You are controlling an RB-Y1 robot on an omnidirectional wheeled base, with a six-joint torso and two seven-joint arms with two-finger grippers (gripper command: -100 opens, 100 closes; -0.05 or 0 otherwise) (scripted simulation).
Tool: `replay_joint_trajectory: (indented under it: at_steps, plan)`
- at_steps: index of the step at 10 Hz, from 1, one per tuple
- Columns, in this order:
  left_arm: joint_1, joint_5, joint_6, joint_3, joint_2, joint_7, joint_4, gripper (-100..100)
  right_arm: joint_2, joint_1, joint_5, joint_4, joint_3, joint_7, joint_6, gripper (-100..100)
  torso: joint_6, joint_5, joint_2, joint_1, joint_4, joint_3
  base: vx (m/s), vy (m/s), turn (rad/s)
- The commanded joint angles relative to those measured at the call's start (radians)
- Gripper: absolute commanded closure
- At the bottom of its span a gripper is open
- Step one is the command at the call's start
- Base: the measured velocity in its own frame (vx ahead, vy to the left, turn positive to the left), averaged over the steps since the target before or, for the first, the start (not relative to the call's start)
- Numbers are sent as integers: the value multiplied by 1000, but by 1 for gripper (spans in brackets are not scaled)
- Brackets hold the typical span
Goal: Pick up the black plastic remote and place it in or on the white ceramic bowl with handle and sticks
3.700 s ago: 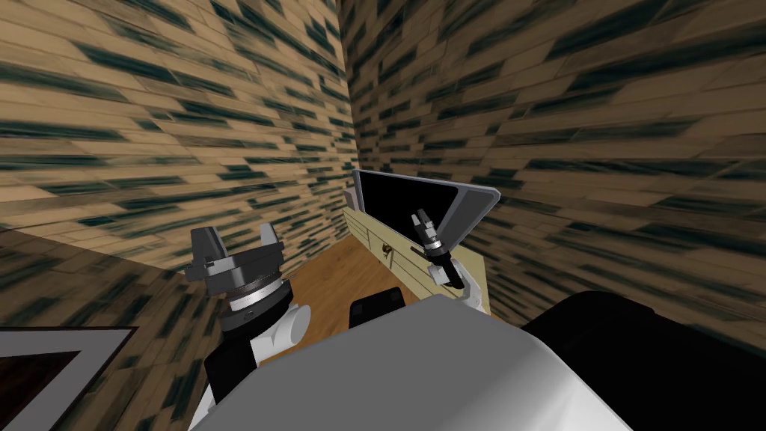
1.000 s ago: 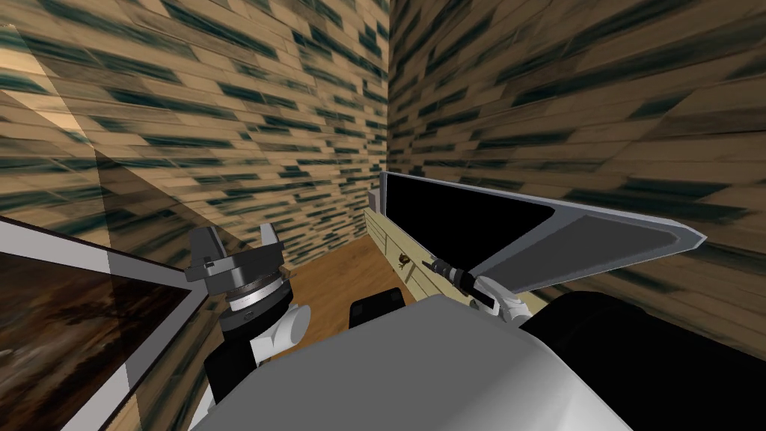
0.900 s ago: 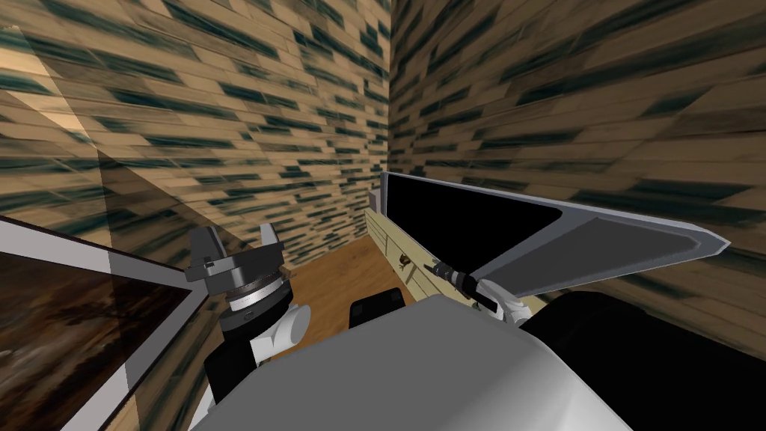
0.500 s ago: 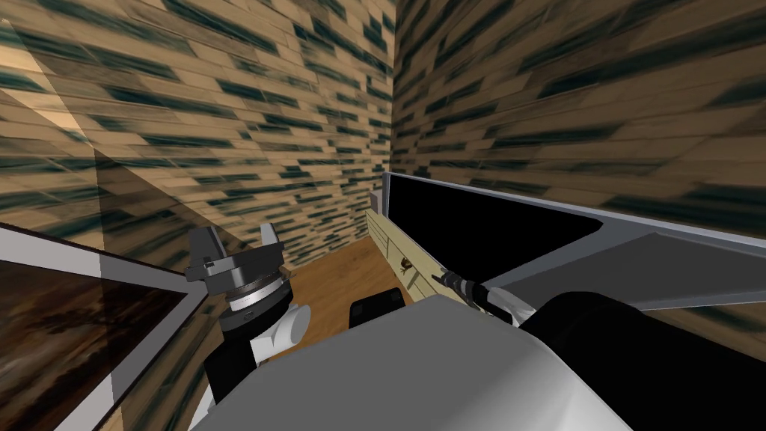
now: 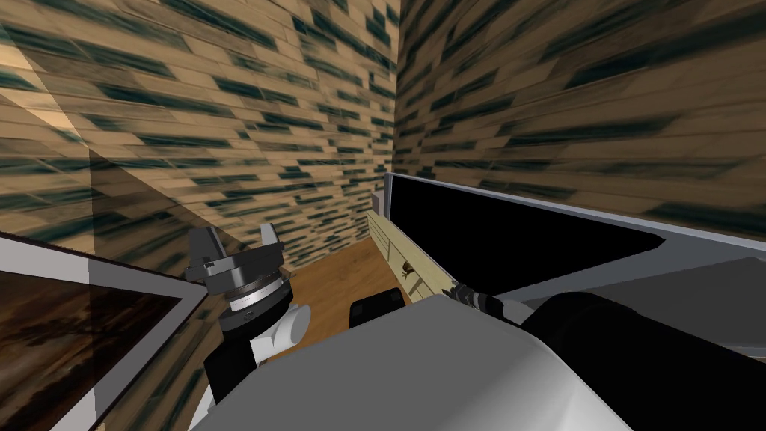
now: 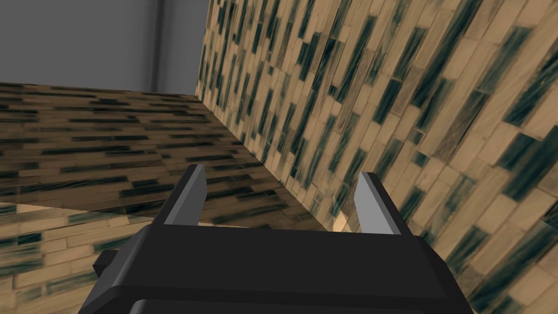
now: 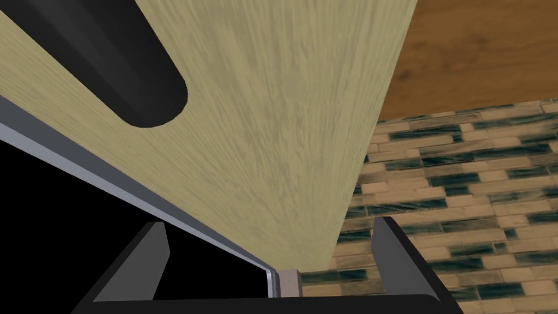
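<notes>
On the pale wooden cabinet top [image 7: 283,125] lies a long black thing with a rounded end [image 7: 114,65]; I cannot tell whether it is the remote. My right gripper [image 7: 275,256] hovers open over the cabinet's end, beside the grey edge of a TV [image 7: 136,180], with nothing between its fingers. In the head view the right gripper [image 5: 456,288] shows small, low against the cabinet [image 5: 396,247], just above my chest. My left gripper [image 5: 236,247] is raised at the left, away from the cabinet. Its fingers [image 6: 188,196] stand open and empty.
A wide TV with a black screen [image 5: 509,232] stands on the cabinet against the tiled wall. Brown wooden floor [image 5: 336,277] lies between the cabinet and the left wall. A grey-framed picture [image 5: 97,322] is at the lower left.
I have turned, so the TV now stretches off the picture's right side. My right gripper has sunk lower, toward my chest. The left arm has kept still.
</notes>
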Motion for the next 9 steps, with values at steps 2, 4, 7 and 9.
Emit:
replay_joint_trajectory:
  at_steps: [2, 4, 7, 9]
  plan:
    - [0, 0, 0, 0, 0, 0, 0, 0, -16, 24, 29, 64, 11, 28, 1, -100, 0, 0, 1, 0, 0, 0, 84, -23, 34]
    - [0, 0, 0, 0, 0, 0, 0, 0, -24, 43, 48, 95, 19, 42, 6, -100, 0, 0, 1, 0, 0, 1, 75, -12, 26]
    - [0, 0, 0, 0, 0, 0, 0, 0, -38, 80, 80, 150, 37, 69, 15, -100, 0, 0, 0, 0, 0, 0, 94, -18, 31]
    - [0, 0, 0, 0, 0, 0, 0, 0, -48, 111, 105, 194, 53, 91, 23, -100, 0, 0, 1, 1, 0, 0, 101, -13, 31]
